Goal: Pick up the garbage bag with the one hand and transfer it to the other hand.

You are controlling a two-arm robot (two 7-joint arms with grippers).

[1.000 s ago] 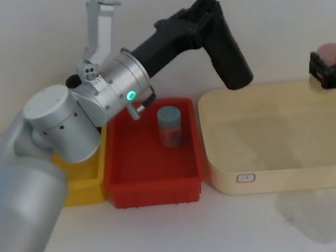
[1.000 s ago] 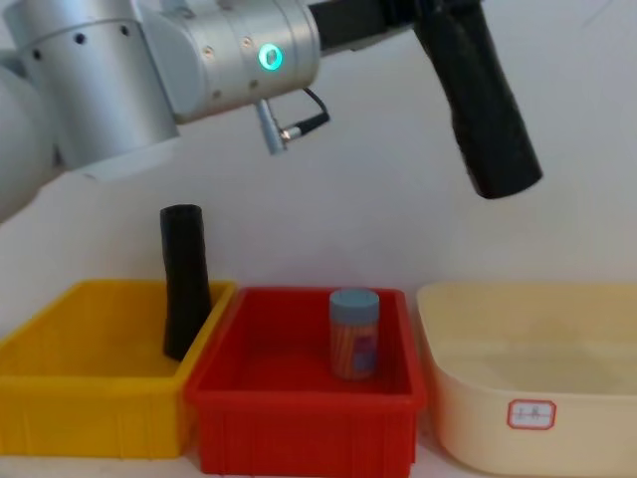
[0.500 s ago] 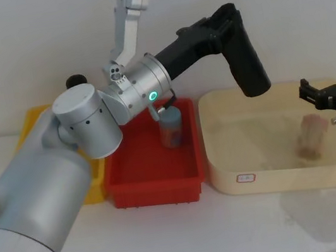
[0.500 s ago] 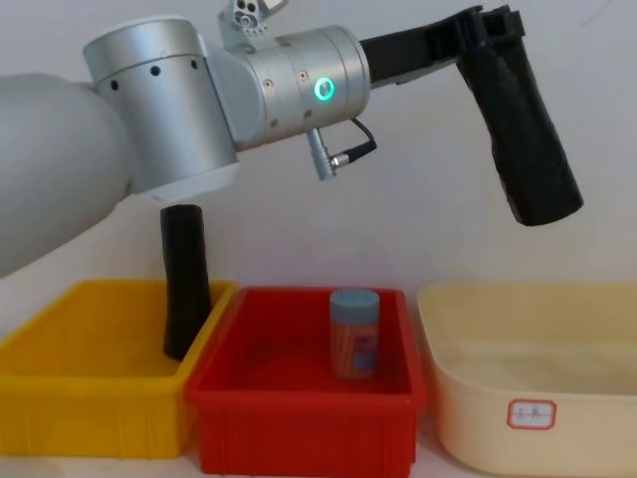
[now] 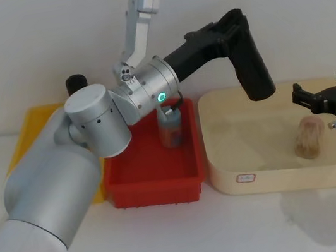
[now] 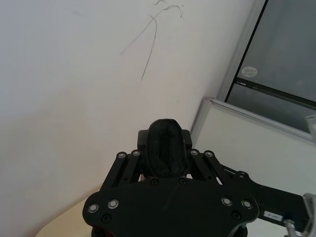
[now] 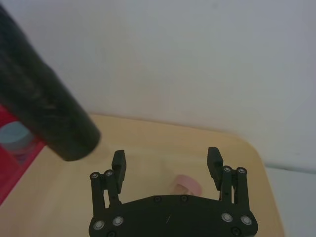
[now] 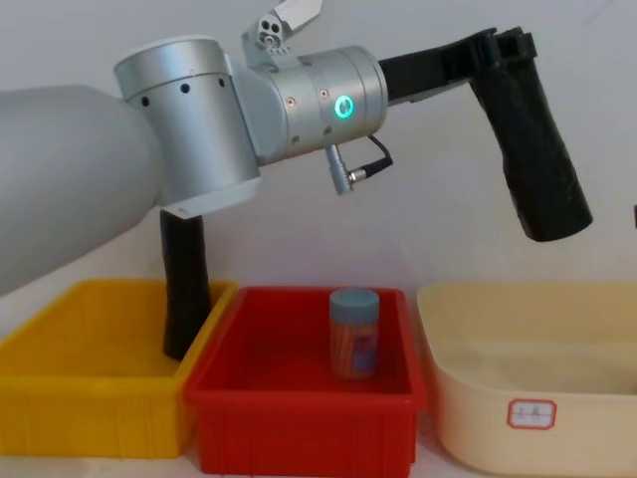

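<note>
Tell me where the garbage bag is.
The garbage bag hangs right of centre in the head view, held by the left gripper above the cream tub's left side.

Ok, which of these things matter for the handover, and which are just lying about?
In the job: garbage bag, held up by the left gripper; right gripper, open, over the beige tub.
Lying about: second black roll in the yellow bin; jar in the red bin; pink-lidded jar in the tub.

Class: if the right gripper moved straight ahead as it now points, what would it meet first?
Probably the far side of the cream tray, then the white wall. The right gripper would pass beside the matte black rolled garbage bag held by the left gripper; depth is unclear.
</note>
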